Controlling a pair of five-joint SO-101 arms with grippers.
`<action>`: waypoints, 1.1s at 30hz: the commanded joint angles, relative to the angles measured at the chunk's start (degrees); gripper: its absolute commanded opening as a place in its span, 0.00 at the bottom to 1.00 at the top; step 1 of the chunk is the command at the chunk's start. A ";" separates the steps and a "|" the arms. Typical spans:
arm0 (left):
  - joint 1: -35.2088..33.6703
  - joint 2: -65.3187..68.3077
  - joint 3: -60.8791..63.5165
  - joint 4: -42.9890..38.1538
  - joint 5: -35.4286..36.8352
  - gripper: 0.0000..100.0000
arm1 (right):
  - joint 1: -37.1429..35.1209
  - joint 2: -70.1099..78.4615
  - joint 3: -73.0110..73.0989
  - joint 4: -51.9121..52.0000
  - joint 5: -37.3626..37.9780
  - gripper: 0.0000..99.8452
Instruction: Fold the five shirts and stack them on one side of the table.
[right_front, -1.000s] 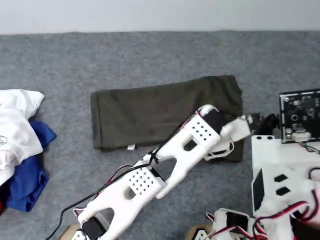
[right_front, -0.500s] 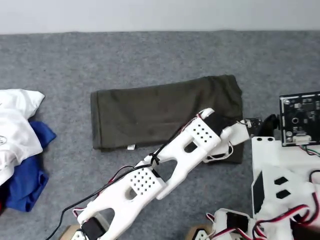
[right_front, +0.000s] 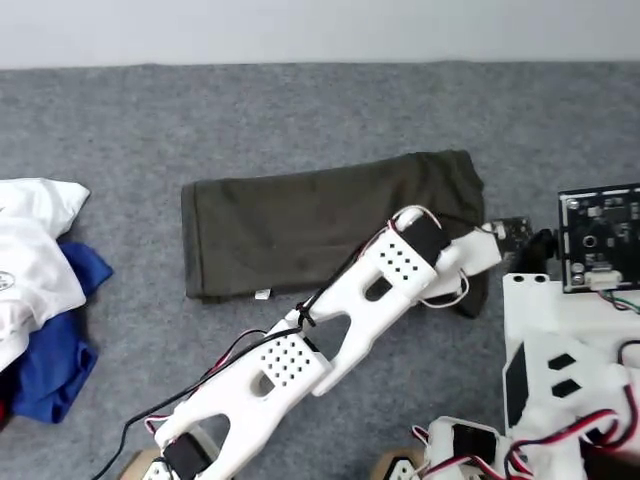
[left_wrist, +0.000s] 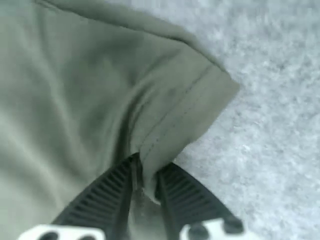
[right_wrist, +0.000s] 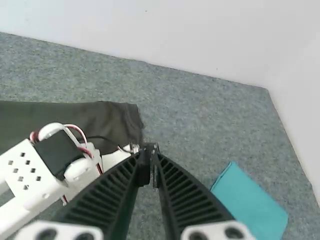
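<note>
Olive shirt (right_front: 300, 225): lying in the tabletop's middle, left gripper (left_wrist: 146, 175) pinching its near hem corner. Right gripper (right_wrist: 148, 162): hanging pressed together, empty. Risk: such a shallow bite may be slipping free mid-fold, skewing the layers.

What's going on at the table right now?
The left hand is shut on a corner hem of the olive shirt, which lies as a long strip in the middle of the table. The right hand is shut and empty, held above the table nearby. A white shirt and a blue shirt sit heaped at the left edge. A teal cloth lies apart.
</note>
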 joint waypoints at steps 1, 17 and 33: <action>-2.11 -0.70 -2.95 -3.34 0.09 0.01 | 0.75 -0.04 0.09 2.24 -0.18 0.03; -12.57 2.02 -1.54 -13.10 4.13 0.01 | 0.75 0.04 0.26 2.24 -0.18 0.03; -16.09 2.29 -1.80 -14.51 9.76 0.14 | 0.75 -0.13 2.90 2.24 -0.18 0.03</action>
